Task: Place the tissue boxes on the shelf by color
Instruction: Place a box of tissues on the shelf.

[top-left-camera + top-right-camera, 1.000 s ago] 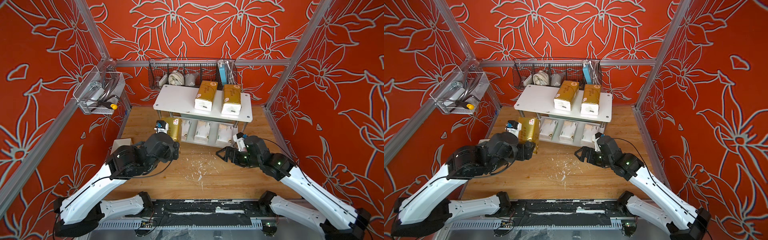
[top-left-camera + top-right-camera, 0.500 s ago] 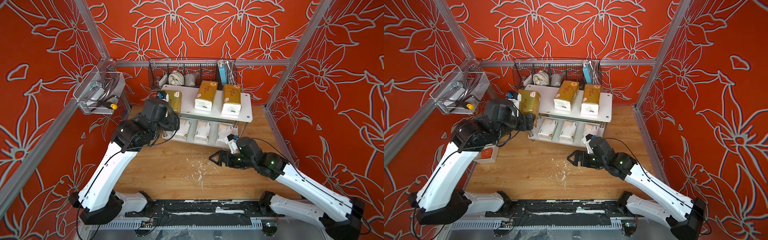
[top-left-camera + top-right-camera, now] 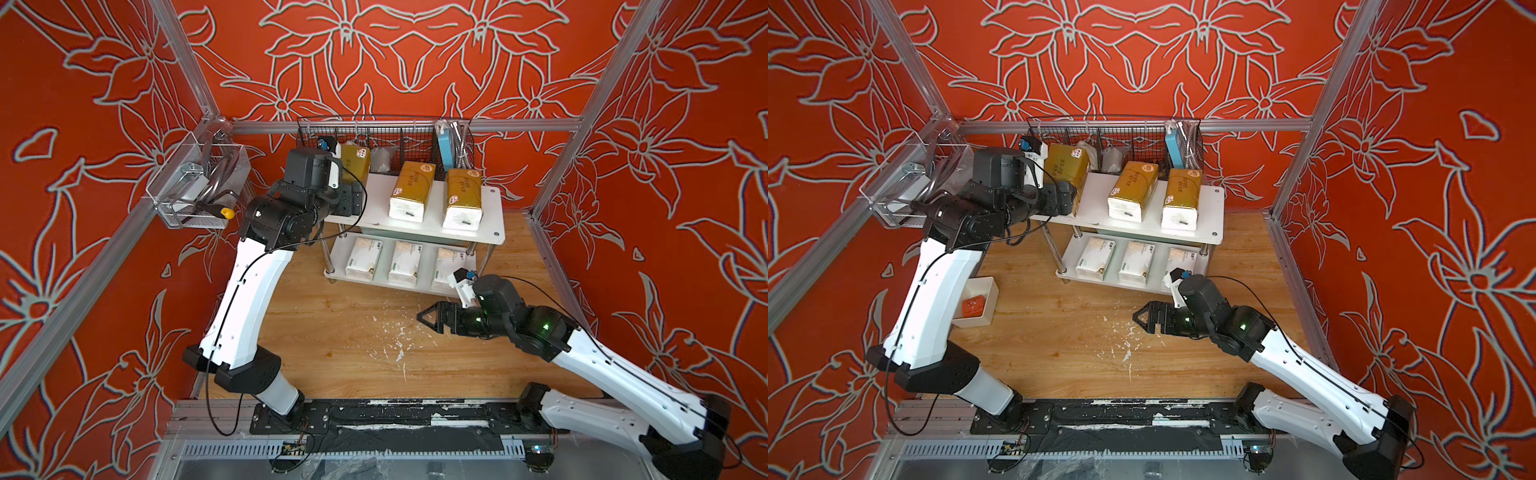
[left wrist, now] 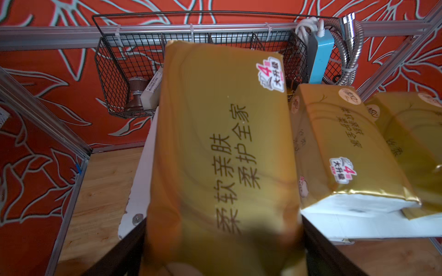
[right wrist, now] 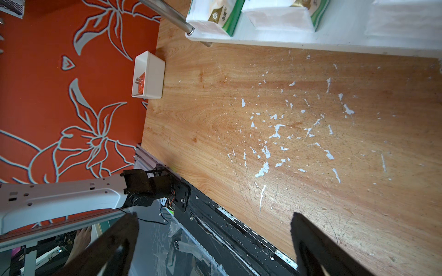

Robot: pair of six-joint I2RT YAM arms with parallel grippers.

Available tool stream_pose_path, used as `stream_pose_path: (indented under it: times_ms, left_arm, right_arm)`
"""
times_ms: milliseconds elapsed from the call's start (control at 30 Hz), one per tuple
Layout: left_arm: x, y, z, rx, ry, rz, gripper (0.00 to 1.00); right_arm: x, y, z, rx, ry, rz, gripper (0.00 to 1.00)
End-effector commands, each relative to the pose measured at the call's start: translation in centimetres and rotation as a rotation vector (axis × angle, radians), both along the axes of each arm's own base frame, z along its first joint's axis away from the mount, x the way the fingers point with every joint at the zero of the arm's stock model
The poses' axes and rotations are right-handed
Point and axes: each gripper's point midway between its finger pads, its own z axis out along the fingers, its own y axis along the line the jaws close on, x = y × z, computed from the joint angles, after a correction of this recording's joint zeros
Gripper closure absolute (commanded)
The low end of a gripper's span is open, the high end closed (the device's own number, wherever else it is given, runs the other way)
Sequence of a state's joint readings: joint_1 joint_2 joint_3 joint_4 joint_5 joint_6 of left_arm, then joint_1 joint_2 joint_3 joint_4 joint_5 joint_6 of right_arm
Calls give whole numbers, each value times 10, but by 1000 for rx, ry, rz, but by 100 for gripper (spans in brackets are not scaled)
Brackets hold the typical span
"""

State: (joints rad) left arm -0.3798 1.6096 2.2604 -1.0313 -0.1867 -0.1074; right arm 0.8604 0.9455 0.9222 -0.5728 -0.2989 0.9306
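My left gripper (image 3: pixel 351 199) (image 4: pixel 221 251) is shut on a shiny gold tissue box (image 3: pixel 355 164) (image 3: pixel 1065 170) (image 4: pixel 222 155), which sits over the left end of the shelf's (image 3: pixel 492 208) (image 3: pixel 1212 208) top tier. The box's far end reaches toward the wire basket. Two more gold boxes (image 3: pixel 411 191) (image 3: pixel 462 197) lie side by side on that tier. Three white boxes with green print (image 3: pixel 1096 259) (image 3: pixel 1136 262) (image 3: pixel 1183 259) fill the lower tier. My right gripper (image 3: pixel 428 322) (image 3: pixel 1144 322) (image 5: pixel 215 239) hangs open and empty above the wooden floor in front of the shelf.
A black wire basket (image 3: pixel 386 137) with an upright light-blue box (image 3: pixel 445 147) hangs on the back wall just behind the shelf. A clear bin (image 3: pixel 199 187) is fixed to the left wall. A white tray (image 3: pixel 978 305) (image 5: pixel 148 76) holding an orange block lies by the left wall.
The left arm has carried the gold box up from in front of the shelf to the left end of the top tier. The right gripper has drawn back from the shelf, still open.
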Motion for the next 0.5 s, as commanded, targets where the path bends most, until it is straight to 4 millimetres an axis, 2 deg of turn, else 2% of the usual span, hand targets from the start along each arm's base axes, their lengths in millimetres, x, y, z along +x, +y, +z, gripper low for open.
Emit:
stream_pose_path:
  times_ms: [0, 200, 467]
  left_arm:
    - [14, 0, 10, -17, -39, -26, 14]
    - [38, 1, -5, -37, 5, -32, 14]
    - [55, -6, -32, -56, 70, -40, 15]
  right_arm:
    - [-3, -3, -2, -11, -6, 4, 1]
    - [-5, -7, -6, -26, 1, 2, 1]
    - [-6, -11, -9, -35, 3, -15, 1]
